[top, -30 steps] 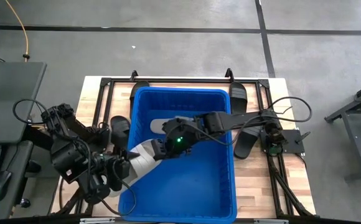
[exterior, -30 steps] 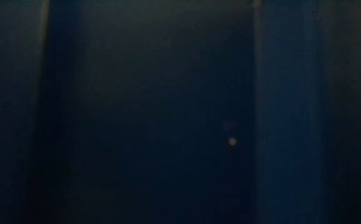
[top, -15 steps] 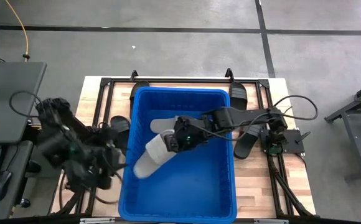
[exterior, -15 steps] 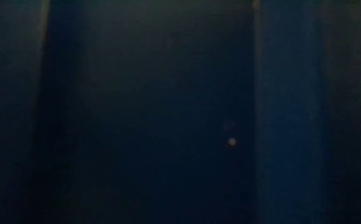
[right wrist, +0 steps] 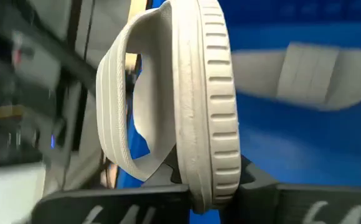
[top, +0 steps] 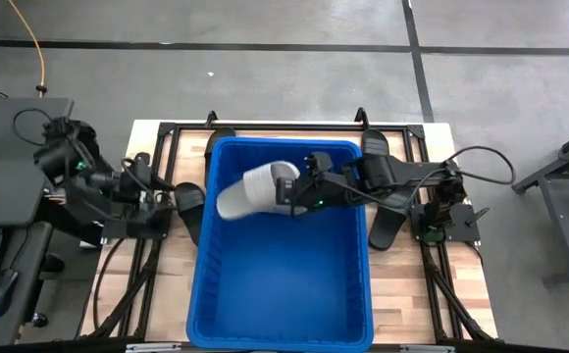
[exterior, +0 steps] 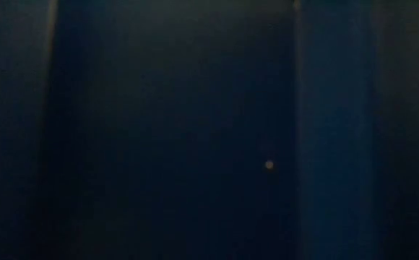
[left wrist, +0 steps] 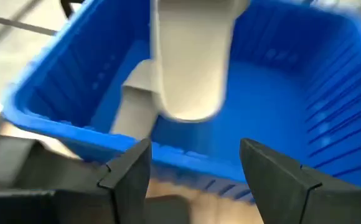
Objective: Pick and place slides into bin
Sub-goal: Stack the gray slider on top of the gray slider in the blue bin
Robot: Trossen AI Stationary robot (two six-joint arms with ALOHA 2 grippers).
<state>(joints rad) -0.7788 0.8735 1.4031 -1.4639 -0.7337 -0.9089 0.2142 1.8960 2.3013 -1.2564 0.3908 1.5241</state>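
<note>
- Right gripper [top: 299, 192] is clamped shut on the light grey foam slide sandal [top: 255, 190], carrying it above the far half of the big bright-blue plastic bin [top: 363, 284], heel pointing left.
- Your right wrist camera shows the hold: fingers pinching the ribbed sole edge of that slide [right wrist: 211, 106], with the wide strap bowing out to one side.
- Judging by the thick, ridged sole, you've got something light and springy. It should flex rather than crack, so a firm pinch on the sole rim looks safe.
- Watch the overhang: gripped at one end, the long body can swing or twist in the jaws.
- A second pale slide [right wrist: 305, 74] lies on the bin floor at the far side.
- Left gripper [left wrist: 196, 165] stands open, empty, just outside the bin's left wall.
- Black slides wait on the wooden table: one by the left wall [top: 188, 200], others at the far-right corner [top: 376, 149] and right side [top: 387, 226].
- For those, take the sole edge or strap.
</note>
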